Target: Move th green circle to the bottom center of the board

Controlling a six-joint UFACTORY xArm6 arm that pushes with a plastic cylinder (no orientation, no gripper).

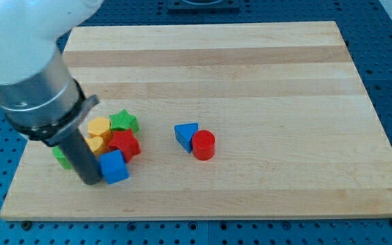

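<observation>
The green circle (62, 157) shows only as a green edge at the view's left, mostly hidden behind my rod. My tip (91, 181) rests on the board just right of and below it, touching the left side of a blue cube (114, 167). Right above the cube lie a red star (124, 143), a yellow block (99, 127), a second yellow block (94, 143) and a green star (124, 122), all packed in one cluster.
A blue triangle (186, 134) and a red cylinder (203, 145) touch each other near the board's middle. The wooden board (250, 75) lies on a blue perforated table. The arm's large grey and white body covers the view's upper left.
</observation>
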